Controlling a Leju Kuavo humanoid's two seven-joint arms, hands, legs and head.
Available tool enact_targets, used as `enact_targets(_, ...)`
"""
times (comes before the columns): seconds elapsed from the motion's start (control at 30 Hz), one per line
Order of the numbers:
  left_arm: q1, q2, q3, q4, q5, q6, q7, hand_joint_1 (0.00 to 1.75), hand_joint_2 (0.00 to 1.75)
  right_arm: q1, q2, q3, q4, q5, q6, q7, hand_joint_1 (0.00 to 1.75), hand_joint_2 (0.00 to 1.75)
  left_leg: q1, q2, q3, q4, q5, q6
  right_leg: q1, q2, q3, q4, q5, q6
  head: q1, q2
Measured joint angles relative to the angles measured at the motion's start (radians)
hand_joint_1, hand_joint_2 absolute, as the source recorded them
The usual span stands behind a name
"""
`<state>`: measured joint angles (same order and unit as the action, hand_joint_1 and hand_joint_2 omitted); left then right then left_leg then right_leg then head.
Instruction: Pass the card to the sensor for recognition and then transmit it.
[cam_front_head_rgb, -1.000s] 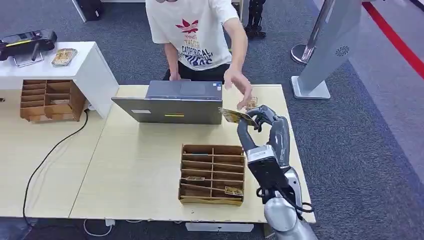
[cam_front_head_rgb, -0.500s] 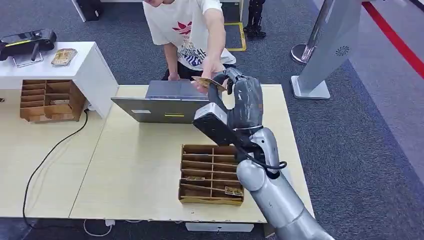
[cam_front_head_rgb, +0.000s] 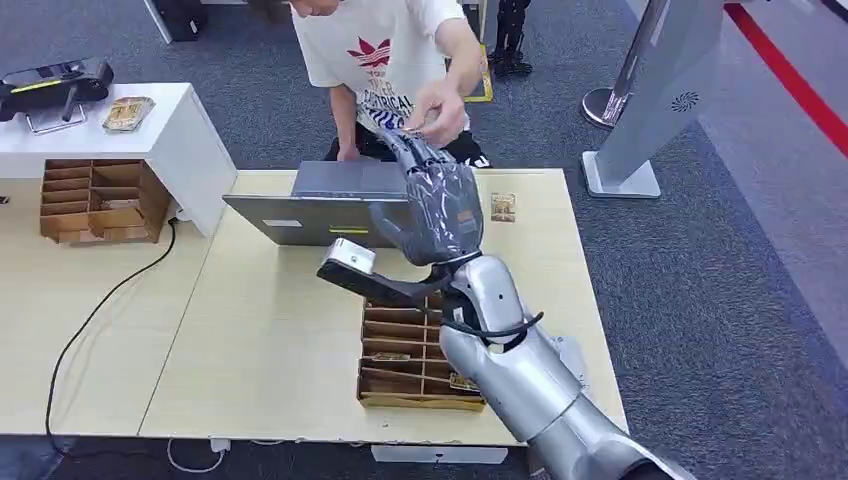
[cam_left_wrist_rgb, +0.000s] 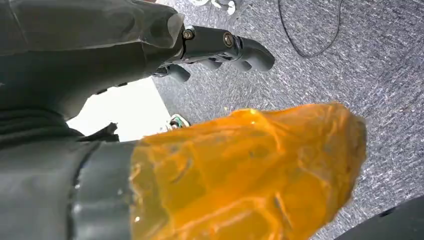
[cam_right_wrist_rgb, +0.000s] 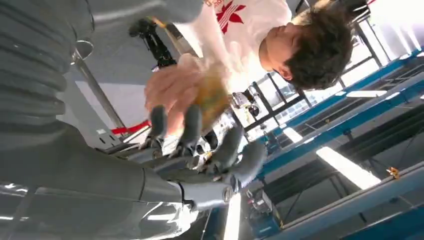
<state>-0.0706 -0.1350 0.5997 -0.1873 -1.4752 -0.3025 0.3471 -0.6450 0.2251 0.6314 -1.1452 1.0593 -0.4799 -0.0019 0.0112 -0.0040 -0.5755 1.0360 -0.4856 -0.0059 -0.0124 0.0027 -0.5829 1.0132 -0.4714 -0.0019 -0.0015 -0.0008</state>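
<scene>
My right hand (cam_front_head_rgb: 432, 200) is raised high over the laptop, reaching toward the person behind the table. The yellowish card (cam_front_head_rgb: 411, 131) sits at my fingertips, pinched in the person's hand (cam_front_head_rgb: 441, 100). In the right wrist view the card (cam_right_wrist_rgb: 212, 95) is blurred and lies in the person's hand (cam_right_wrist_rgb: 172, 85), beyond my spread fingers (cam_right_wrist_rgb: 192, 122); my thumb stands well apart from it. My left hand (cam_left_wrist_rgb: 220, 45) hangs over grey carpet, fingers loosely extended and holding nothing.
A grey laptop (cam_front_head_rgb: 340, 205) stands at the table's far edge, with a small brown square item (cam_front_head_rgb: 503, 207) to its right. A wooden divider box (cam_front_head_rgb: 400, 355) holding cards sits under my arm. A second box (cam_front_head_rgb: 95, 200) is at far left, a silver stand (cam_front_head_rgb: 650, 110) at right.
My right arm swung up and left from over the table's right side to the person. The person's hand met the card and now pinches it, lifting slightly.
</scene>
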Motion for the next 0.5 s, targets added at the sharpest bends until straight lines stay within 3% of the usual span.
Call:
enact_targets(0.13, 0.0, 0.0, 0.0, 0.0, 0.004, 0.003, 0.0, 0.0, 0.0, 0.034, 0.004, 0.002, -0.008, -0.045, -0.026, -0.036, 0.0, 1.75, 0.0, 0.0, 0.0, 0.0, 0.0, 0.0, 0.0, 0.0, 0.0, 0.0, 0.0, 0.0, 0.0, 0.0)
enact_targets(0.17, 0.0, 0.0, 0.0, 0.0, 0.006, 0.005, 0.0, 0.0, 0.0, 0.048, 0.005, 0.002, -0.023, -0.073, -0.032, -0.052, 0.0, 0.0, 0.0, 0.0, 0.0, 0.0, 0.0, 0.0, 0.0, 0.0, 0.0, 0.0, 0.0, 0.0, 0.0, 0.0)
enact_targets(0.3, 0.002, 0.0, 0.001, 0.0, 0.024, 0.011, 0.005, 0.0, 0.0, 0.124, 0.005, -0.002, -0.114, -0.299, -0.002, -0.122, 0.0, 0.0, 0.0, 0.0, 0.0, 0.0, 0.0, 0.0, 0.0, 0.0, 0.0, 0.0, 0.0, 0.0, 0.0, 0.0)
enact_targets(0.37, 0.003, 0.0, 0.005, 0.0, 0.032, 0.017, 0.01, 0.0, 0.0, 0.173, 0.005, -0.014, -0.18, -0.498, 0.065, -0.159, 0.0, 0.0, 0.0, 0.0, 0.0, 0.0, -0.001, 0.0, 0.0, 0.0, 0.0, 0.0, 0.0, 0.0, 0.0, 0.0)
enact_targets(0.5, 0.004, 0.0, 0.011, 0.0, 0.041, 0.022, 0.011, 0.0, 0.0, 0.257, 0.005, -0.039, -0.284, -0.771, 0.175, -0.211, 0.0, 0.0, 0.0, 0.0, 0.0, 0.0, -0.001, 0.0, 0.0, 0.0, -0.001, -0.001, -0.001, 0.0, 0.0, 0.0)
